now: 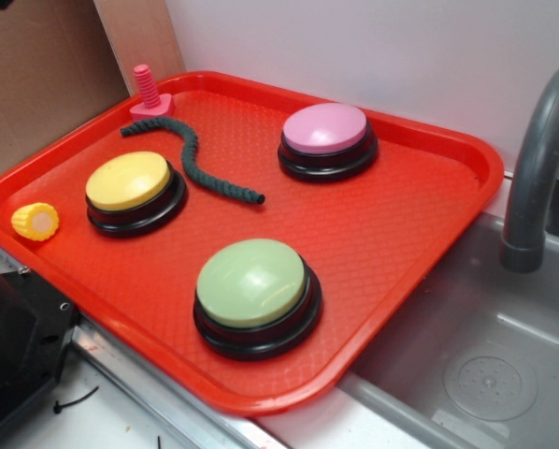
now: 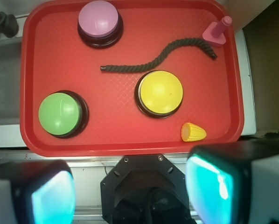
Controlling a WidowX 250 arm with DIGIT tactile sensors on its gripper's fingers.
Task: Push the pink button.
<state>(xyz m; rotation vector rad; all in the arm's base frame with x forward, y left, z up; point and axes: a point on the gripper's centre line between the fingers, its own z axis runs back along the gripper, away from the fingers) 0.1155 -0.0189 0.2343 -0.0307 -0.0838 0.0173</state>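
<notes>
A toy kitchen set up as a robot test bench. A grey plastic sink basin point(image 1: 466, 365) with a curved grey faucet point(image 1: 538, 168) sits just beside a red plastic cafeteria tray point(image 1: 420, 224). A plain white wall point(image 1: 373, 47) stands behind the tray.

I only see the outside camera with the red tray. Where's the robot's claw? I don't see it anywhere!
Observer: It shows clearly only in the wrist view. The gripper hangs outside the tray, past the rim nearest the yellow button.
Child: Is it holding something?
Observer: No. Its fingers are spread wide apart with nothing between them.
Child: Is it close to the pink button?
Observer: No. From the wrist view, the pink button sits at the far side of the tray, with the dark rope lying in between.
</notes>
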